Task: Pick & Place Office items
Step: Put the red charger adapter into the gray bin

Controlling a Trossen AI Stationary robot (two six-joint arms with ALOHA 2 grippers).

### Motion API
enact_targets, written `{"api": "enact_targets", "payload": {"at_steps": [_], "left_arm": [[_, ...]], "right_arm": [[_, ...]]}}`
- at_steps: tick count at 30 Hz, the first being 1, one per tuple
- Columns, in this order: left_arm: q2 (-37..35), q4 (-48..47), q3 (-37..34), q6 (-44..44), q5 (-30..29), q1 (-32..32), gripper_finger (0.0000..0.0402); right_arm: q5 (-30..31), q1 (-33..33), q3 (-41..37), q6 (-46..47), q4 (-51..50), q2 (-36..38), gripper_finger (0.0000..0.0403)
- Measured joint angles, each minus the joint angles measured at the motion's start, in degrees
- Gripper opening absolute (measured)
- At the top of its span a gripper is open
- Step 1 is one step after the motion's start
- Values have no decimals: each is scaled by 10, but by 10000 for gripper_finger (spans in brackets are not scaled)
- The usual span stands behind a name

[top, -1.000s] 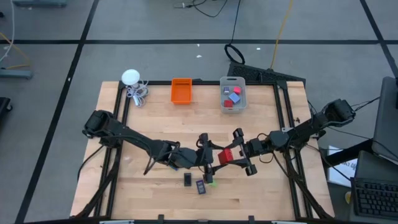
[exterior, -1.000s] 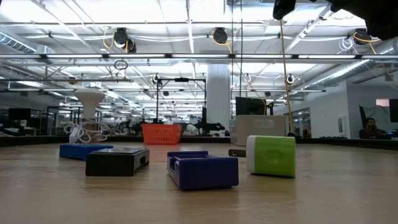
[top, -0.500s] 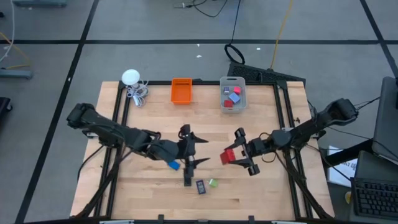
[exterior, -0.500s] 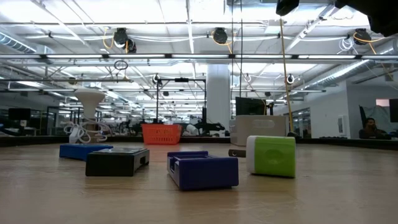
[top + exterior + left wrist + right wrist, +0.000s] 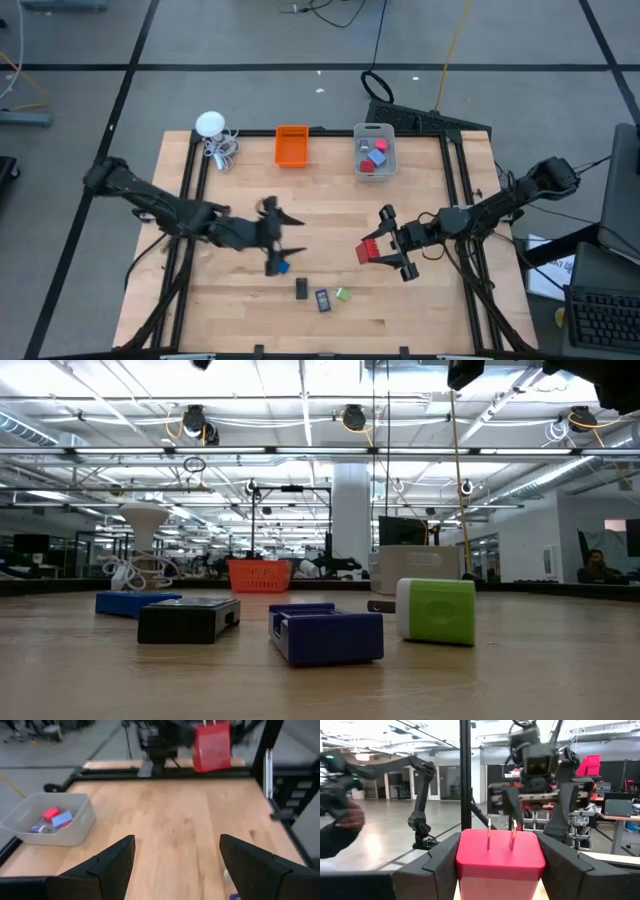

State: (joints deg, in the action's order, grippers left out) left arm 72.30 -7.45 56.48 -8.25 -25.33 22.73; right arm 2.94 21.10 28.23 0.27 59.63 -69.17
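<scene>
My right gripper (image 5: 378, 247) is right of the table's middle, shut on a red block (image 5: 367, 251) that has two metal prongs (image 5: 500, 834). My left gripper (image 5: 292, 236) is open left of the middle, touching nothing; its wrist view looks across at the red block (image 5: 212, 746). A blue piece (image 5: 281, 266) lies flat just on the near side of it. Nearer the front edge a black piece (image 5: 302, 289), a dark blue piece (image 5: 322, 299) and a green bit (image 5: 342, 294) rest on the wood; the low view shows the green bit (image 5: 437, 610) standing beside the dark blue piece (image 5: 325, 633). My right gripper pinches the red block between its two fingers, one on each of two opposite side faces (image 5: 465, 857). The fingers come level from the table's right. The block is lifted clear of the table, its prongs pointing up.
Along the far edge stand an orange bin (image 5: 291, 145), a clear grey bin (image 5: 374, 165) holding red, pink and blue pieces, and a white round gadget (image 5: 210, 124) with a coiled cable. Bare wood lies between the grippers. A person's hand (image 5: 342, 820) shows beyond the table.
My left gripper has drawn back from beside the red block toward the table's left edge, staying open, and still partly hides the blue piece on the table. The right gripper has kept the red block in about the same place.
</scene>
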Motion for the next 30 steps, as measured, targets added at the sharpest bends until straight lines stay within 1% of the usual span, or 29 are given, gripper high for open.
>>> {"api": "enact_targets", "payload": {"at_steps": [2,7,10,13,19,23,27,30], "left_arm": [[-53,24,-62,-6,-10,0,292],[-179,135,-205,-10,-17,-1,292],[-240,153,-269,-15,-17,0,292],[-294,161,-313,-15,-17,3,292],[-380,174,-372,2,-12,7,292],[-422,167,-394,11,-12,7,292],[-449,167,-410,14,-19,7,292],[-450,166,-411,6,-36,7,292]], "right_arm": [[0,0,0,0,-1,0,214],[9,-3,0,-8,-13,0,213],[53,-7,0,0,-40,0,213],[91,-19,0,10,-67,1,213],[140,-69,0,23,-84,2,213],[182,-121,0,24,-101,2,213],[182,-198,0,49,-135,2,213],[181,-266,0,69,-171,2,213]]}}
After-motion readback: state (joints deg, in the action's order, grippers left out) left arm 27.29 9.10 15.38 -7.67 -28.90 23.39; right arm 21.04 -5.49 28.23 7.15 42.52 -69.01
